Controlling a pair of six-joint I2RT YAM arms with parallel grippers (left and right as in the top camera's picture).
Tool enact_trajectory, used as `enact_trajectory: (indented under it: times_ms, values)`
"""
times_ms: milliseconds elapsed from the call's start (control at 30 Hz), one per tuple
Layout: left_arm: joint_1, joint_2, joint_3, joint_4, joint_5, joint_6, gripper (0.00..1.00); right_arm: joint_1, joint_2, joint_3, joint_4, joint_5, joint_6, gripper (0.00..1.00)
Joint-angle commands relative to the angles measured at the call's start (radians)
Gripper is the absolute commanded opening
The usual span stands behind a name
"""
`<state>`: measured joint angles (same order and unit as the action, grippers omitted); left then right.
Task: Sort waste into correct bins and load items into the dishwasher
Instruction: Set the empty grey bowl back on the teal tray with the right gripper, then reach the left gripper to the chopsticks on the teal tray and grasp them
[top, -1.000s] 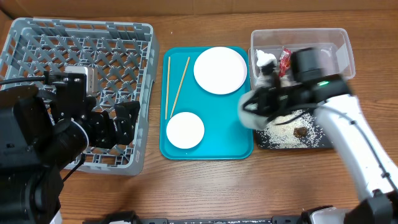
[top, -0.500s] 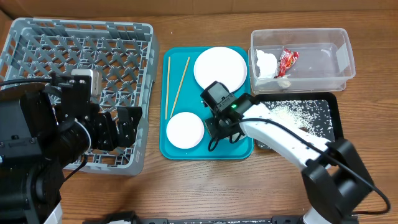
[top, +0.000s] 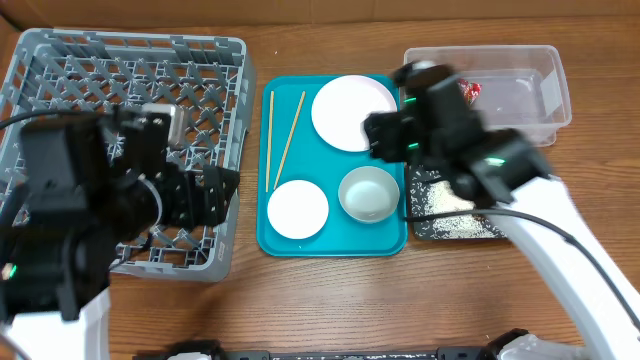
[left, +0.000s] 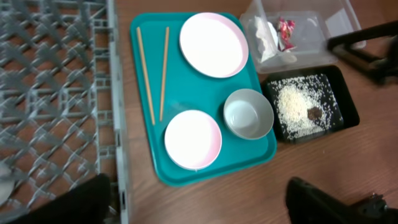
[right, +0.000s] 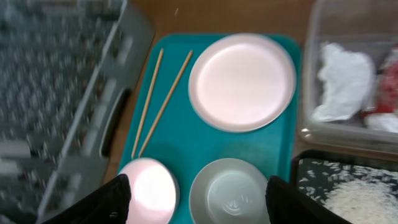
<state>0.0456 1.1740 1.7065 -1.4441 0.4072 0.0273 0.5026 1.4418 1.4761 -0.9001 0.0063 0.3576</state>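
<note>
A grey-green bowl (top: 369, 193) stands upright on the teal tray (top: 335, 165), beside a small pink bowl (top: 298, 209), a pink plate (top: 353, 113) and two chopsticks (top: 283, 140). My right gripper (top: 388, 138) hovers open above the plate's right edge; in its wrist view the wide-apart fingers (right: 106, 202) frame the grey-green bowl (right: 227, 193). At the near right edge of the grey dish rack (top: 120, 90), my left gripper (top: 207, 195) also hangs open and empty. The black tray (top: 520, 232) holds rice (left: 295, 102). The clear tub (top: 520, 85) holds a tissue (left: 264, 40) and a red wrapper (left: 286, 28).
The teal tray lies between the dish rack on the left and the two bins on the right. Bare wooden table (top: 330, 300) runs along the front. My right arm (top: 520, 190) crosses over the black tray and part of the tub.
My right gripper carried the grey-green bowl from over the black tray to the teal tray, let go and pulled back toward the tub. My left arm shifted slightly.
</note>
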Motion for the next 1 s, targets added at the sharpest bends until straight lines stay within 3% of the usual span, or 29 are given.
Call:
enact_trajectory:
  times_ms: [0,167,300,667,867,967]
  values:
    - [-0.111,0.100,-0.074,0.081,-0.085,-0.074,0.84,-0.122,-0.080,0.014,-0.011,-0.055,0.092,0.70]
    - [-0.248,0.266,-0.082,0.183,-0.345,-0.174,0.86,-0.192,-0.093,0.013,-0.049,-0.166,0.092,0.74]
    - [-0.312,0.445,-0.082,0.307,-0.439,-0.185,0.83,-0.193,-0.087,0.013,-0.083,-0.165,0.088,0.78]
    - [-0.326,0.839,-0.082,0.592,-0.365,-0.196,0.55,-0.193,-0.084,0.011,-0.139,-0.165,0.088,0.78]
    - [-0.328,0.949,-0.082,0.693,-0.375,-0.196,0.53,-0.192,-0.084,0.011,-0.146,-0.166,0.088,0.77]
    - [-0.328,0.993,-0.082,0.715,-0.389,-0.200,0.45,-0.193,-0.084,0.011,-0.149,-0.166,0.088,0.77]
